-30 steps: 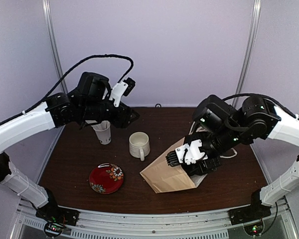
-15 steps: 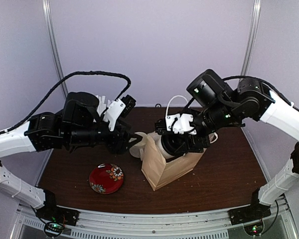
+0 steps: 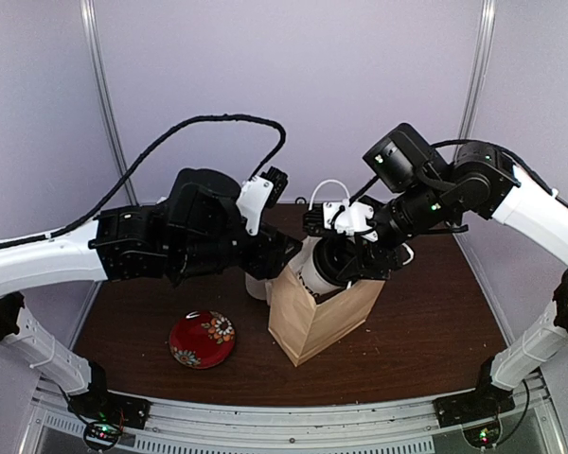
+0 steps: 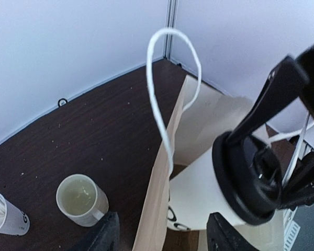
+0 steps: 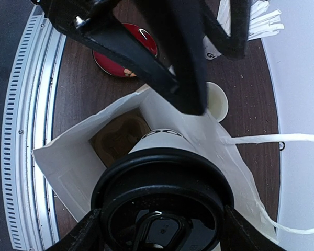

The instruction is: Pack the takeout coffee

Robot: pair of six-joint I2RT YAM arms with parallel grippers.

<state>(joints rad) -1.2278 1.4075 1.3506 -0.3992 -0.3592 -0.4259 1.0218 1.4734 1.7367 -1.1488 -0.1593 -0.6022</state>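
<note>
The takeout coffee, a white paper cup (image 4: 199, 191) with black lettering and a black lid (image 5: 162, 193), is tilted with its lower end inside the mouth of the brown paper bag (image 3: 317, 317). My right gripper (image 3: 344, 253) is shut on the cup's lid; in the right wrist view the gripper (image 5: 161, 226) has a finger on each side. My left gripper (image 3: 282, 253) is open at the bag's left rim. In the left wrist view the gripper (image 4: 165, 235) straddles the bag's wall (image 4: 156, 209), with the cup just to its right.
A white ceramic mug (image 4: 82, 200) stands left of the bag, close under my left arm. A small paper cup of straws (image 4: 5, 215) stands further left. A red patterned plate (image 3: 202, 339) lies front left. The bag's white string handle (image 4: 167, 78) sticks up.
My left arm swung right from the straw cup to the bag's left rim. The bag, leaning low a second ago, now stands upright with the cup held in its mouth.
</note>
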